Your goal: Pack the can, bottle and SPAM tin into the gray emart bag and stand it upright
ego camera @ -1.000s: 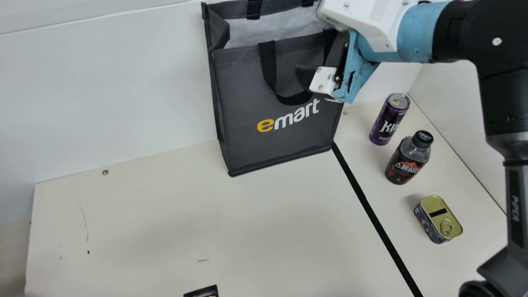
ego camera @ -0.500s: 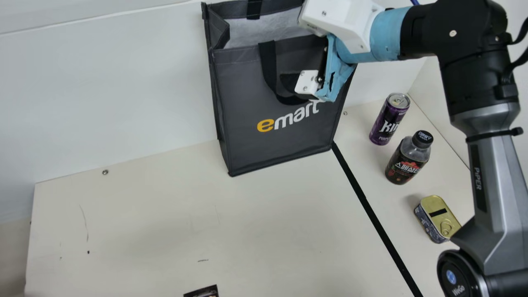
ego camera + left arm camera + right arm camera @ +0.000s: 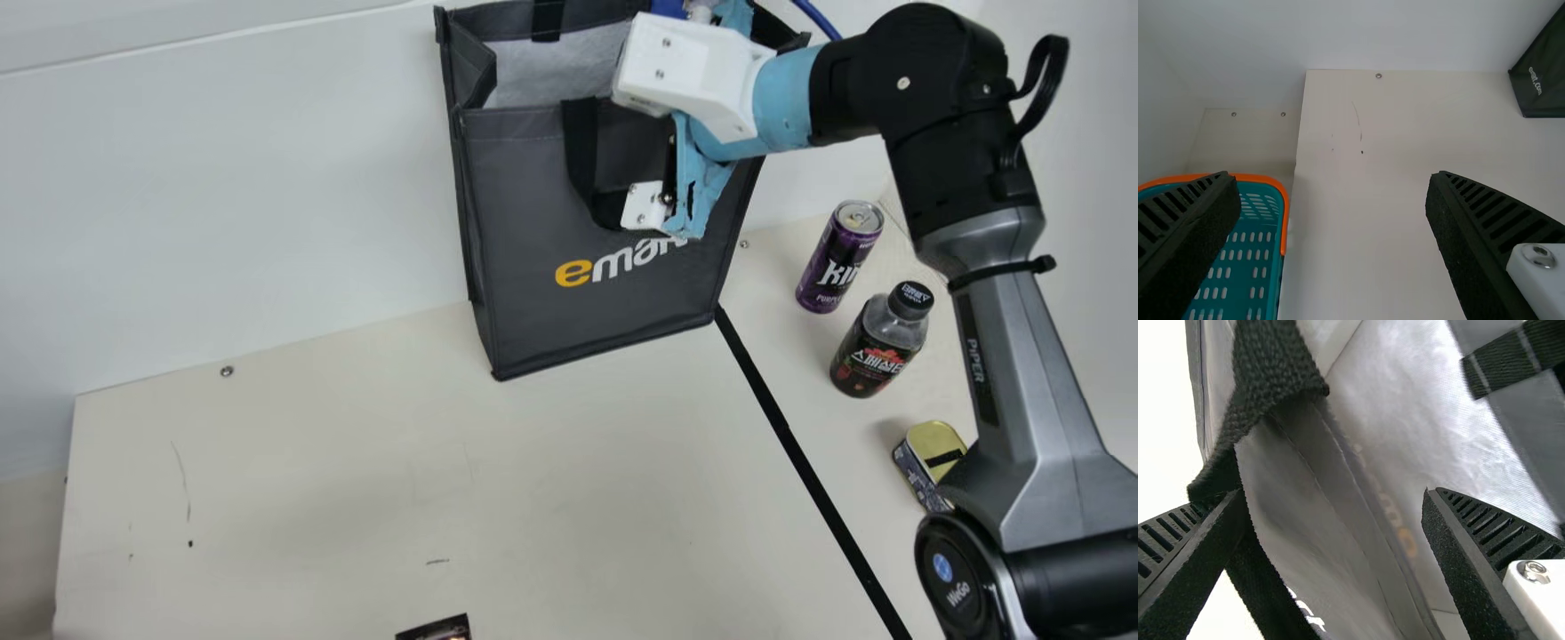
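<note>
Standing upright on the surface (image 3: pixel 356 489), the bag (image 3: pixel 587 320) gapes; my right hand (image 3: pixel 1326 497) is spread at its rim, my left hand (image 3: pixel 1331 177) spread too. Bottle (image 3: pixel 876 347), can (image 3: pixel 836 262) and tin (image 3: pixel 929 443) sit outside, all left to pack, I judge.

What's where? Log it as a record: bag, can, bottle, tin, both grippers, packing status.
Bag: gray emart bag, upright, top open
Can: purple can, upright, behind bottle
Bottle: black-capped, upright
Tin: SPAM tin, flat, partly hidden by right arm
Right gripper: right gripper, open, at the bag's front handle
Left gripper: left gripper, open
Packing status: all three items outside
</note>
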Controlling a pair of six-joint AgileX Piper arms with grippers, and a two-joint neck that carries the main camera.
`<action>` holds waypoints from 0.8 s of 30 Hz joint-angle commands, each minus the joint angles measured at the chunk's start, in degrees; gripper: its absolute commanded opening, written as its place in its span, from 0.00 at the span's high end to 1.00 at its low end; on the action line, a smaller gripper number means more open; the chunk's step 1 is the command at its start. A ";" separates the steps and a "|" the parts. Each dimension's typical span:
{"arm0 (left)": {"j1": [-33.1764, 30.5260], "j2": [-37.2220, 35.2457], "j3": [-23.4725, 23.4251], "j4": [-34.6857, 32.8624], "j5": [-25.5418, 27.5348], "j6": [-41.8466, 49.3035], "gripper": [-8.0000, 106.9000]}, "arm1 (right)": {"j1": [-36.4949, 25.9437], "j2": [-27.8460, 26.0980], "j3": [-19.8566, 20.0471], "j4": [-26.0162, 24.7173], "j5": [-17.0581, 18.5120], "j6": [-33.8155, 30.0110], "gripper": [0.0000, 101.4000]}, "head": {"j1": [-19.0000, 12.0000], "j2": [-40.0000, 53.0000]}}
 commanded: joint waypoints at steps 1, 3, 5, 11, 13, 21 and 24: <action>0.00 0.00 0.00 0.00 0.00 0.00 0.15 | 0.03 0.09 0.36 0.19 0.09 -0.64 0.26 | -1.21 -0.14; 0.00 0.00 0.00 0.00 0.00 0.00 0.15 | 0.19 0.26 0.50 0.24 0.09 -1.12 0.39 | -1.21 -0.14; 0.00 0.00 0.00 0.00 0.00 0.00 0.15 | 0.27 0.37 0.60 0.31 0.09 -1.61 0.52 | -1.21 -0.14; 0.00 0.00 0.00 0.00 0.00 0.00 0.15 | 0.21 0.49 0.64 0.50 0.09 -2.76 0.92 | -1.21 -0.14; 0.00 0.00 0.00 0.00 0.00 0.00 0.15 | 0.08 0.53 0.55 0.60 0.09 -3.04 1.00 | -1.21 -0.14; 0.00 0.00 0.00 0.00 0.00 0.00 0.15 | -0.76 0.52 -0.65 1.02 0.09 -3.85 1.00 | -1.21 -0.14; 0.00 0.00 0.00 0.00 0.00 0.00 0.15 | -1.16 0.29 -1.30 1.25 0.09 -4.29 1.00 | -1.21 -0.14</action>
